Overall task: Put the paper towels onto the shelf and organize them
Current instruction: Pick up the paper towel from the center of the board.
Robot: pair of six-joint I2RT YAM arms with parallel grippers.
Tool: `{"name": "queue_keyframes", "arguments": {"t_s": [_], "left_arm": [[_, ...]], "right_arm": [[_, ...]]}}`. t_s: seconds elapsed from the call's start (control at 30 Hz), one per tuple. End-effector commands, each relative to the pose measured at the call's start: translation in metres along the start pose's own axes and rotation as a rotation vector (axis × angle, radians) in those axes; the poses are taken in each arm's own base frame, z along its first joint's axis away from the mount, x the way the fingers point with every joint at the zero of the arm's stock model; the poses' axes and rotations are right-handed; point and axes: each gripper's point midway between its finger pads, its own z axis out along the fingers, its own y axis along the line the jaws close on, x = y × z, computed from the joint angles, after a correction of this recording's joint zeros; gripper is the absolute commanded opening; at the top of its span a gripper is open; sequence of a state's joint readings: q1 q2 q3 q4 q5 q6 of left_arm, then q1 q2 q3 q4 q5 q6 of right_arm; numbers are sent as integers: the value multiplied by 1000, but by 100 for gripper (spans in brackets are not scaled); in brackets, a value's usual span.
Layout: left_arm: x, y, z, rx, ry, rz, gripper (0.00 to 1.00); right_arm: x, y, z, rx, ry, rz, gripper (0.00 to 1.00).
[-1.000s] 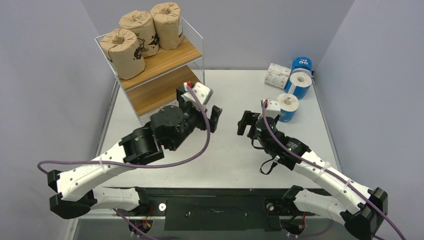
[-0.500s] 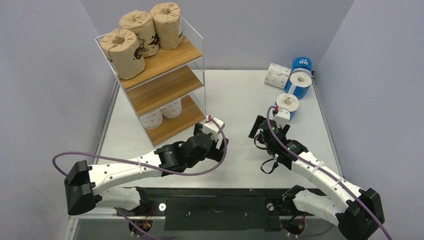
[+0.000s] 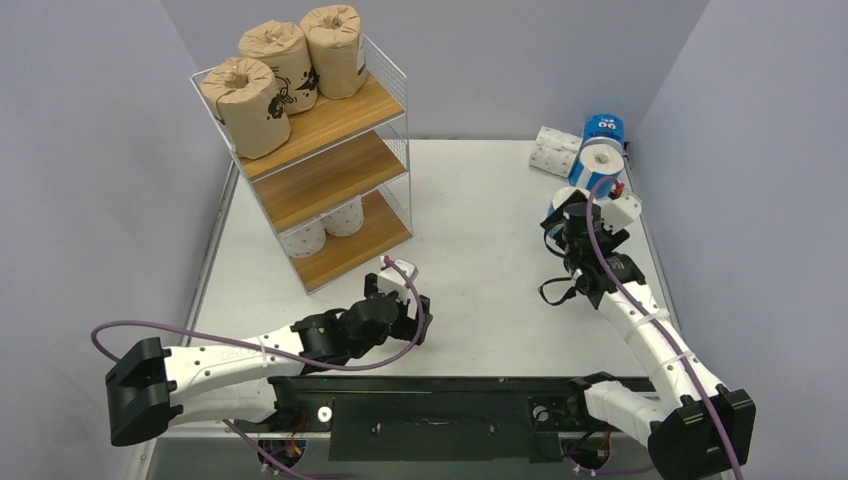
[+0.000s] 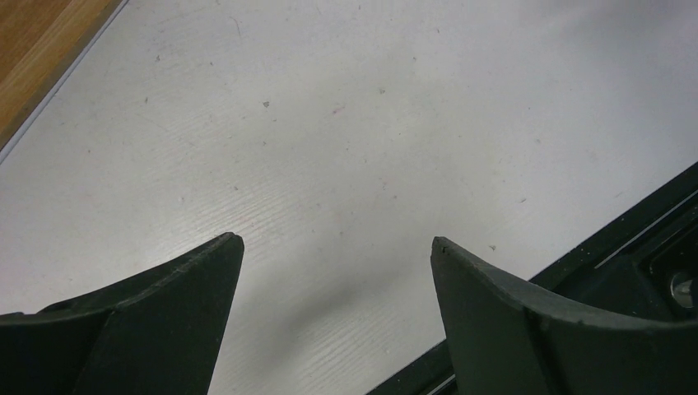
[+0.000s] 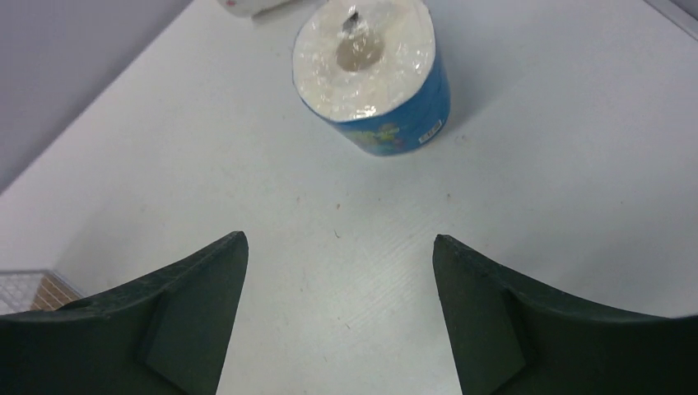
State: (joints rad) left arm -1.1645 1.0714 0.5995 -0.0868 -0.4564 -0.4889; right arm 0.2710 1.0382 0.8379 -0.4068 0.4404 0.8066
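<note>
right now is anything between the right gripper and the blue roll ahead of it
Nothing visible does. In the right wrist view the right gripper has its jaws open, and only bare table lies between them and the upright blue-wrapped roll ahead.

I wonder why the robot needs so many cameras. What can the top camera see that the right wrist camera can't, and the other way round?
Only the top view: the whole shelf, three brown-wrapped rolls on its top board, two white rolls on its bottom board. Only the right wrist view: the crinkly clear wrap on top of a blue-wrapped roll and the small label on its side. Both: that roll, the open right claw pointing at it, and the white table.
</note>
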Motion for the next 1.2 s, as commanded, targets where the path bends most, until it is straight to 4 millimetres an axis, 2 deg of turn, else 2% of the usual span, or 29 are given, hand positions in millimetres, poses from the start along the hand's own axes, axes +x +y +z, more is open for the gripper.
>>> {"name": "queue_keyframes", "arguments": {"t_s": [0.0, 0.17, 0.3, 0.37, 0.4, 0.43, 0.63, 0.77, 1.17], "left_arm": [[-26, -8, -10, 50, -122, -123, 83], [-27, 1, -17, 34, -146, -144, 84], [-23, 12, -22, 1, -152, -159, 85], [-24, 16, -24, -11, -164, -173, 85], [-24, 19, -25, -22, -170, -184, 86], [-24, 19, -26, -24, -173, -186, 86], [-32, 30, -32, -79, -190, -218, 92], [-35, 32, -37, -84, -201, -253, 99], [-41, 42, -51, -70, -281, -328, 96]], "right_arm": [[-49, -1, 9, 90, -145, 122, 78], [-86, -23, 35, 213, -188, 180, 75], [-93, -35, 69, 244, -117, 189, 69], [-85, -39, 93, 260, -49, 160, 69], [-86, -33, 98, 234, -29, 159, 69], [-80, -37, 107, 245, -4, 138, 69], [-61, -30, 135, 230, 86, 88, 71], [-49, -34, 148, 249, 126, 69, 71], [-28, -38, 166, 269, 180, 60, 65]]}}
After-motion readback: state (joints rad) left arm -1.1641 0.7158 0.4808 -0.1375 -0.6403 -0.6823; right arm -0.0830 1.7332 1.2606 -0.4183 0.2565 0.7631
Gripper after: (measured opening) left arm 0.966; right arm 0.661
